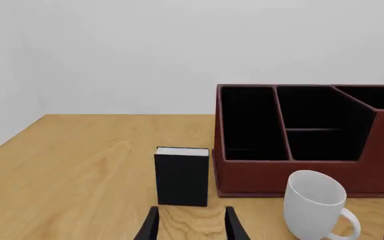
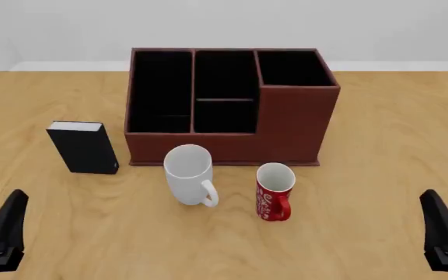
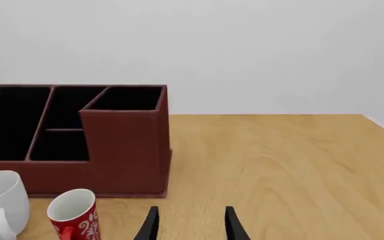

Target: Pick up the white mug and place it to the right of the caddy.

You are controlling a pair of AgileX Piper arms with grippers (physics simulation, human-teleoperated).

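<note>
The glossy white mug (image 2: 189, 179) stands upright just before the reddish-brown compartmented caddy (image 2: 228, 105), beside a red patterned mug (image 2: 274, 191). Both grippers' fingers are parted, empty. The white mug should be approached without the red one being nudged.

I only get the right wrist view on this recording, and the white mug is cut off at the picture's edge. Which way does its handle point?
Observer: In the front view the white mug stands upright in front of the caddy, with its handle toward the arms and slightly right.
Operator: Is anything left of the caddy?
Observer: A small black box stands upright there, apart from the caddy.
Operator: And the left gripper?
Observer: The left gripper is open and holds nothing.
</note>
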